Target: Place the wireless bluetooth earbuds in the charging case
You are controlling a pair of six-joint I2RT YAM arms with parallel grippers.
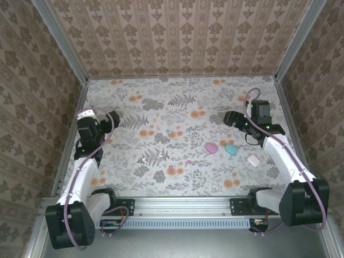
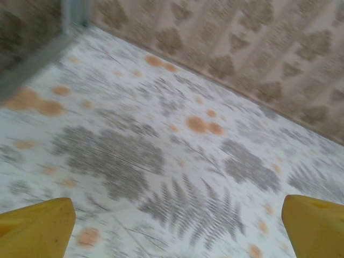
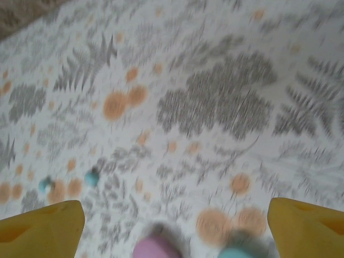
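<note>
Several tiny earbuds lie mid-table: light blue earbuds (image 1: 179, 131) in a small group, and pink earbuds (image 1: 171, 168) nearer the front. To their right sit a pink case (image 1: 210, 147), a teal case (image 1: 231, 149) and a white case (image 1: 253, 159), all shut. My right gripper (image 1: 230, 118) hovers open behind the cases. In its wrist view the gripper (image 3: 174, 231) holds nothing, the pink case (image 3: 156, 248) and teal case (image 3: 236, 251) sit at the bottom edge, and two blue earbuds (image 3: 91, 177) lie to the left. My left gripper (image 1: 113, 120) (image 2: 174, 231) is open over bare cloth at the far left.
A floral cloth (image 1: 161, 97) covers the table. Patterned walls (image 1: 177, 37) close off the back and both sides. A metal rail (image 1: 183, 204) runs along the near edge between the arm bases.
</note>
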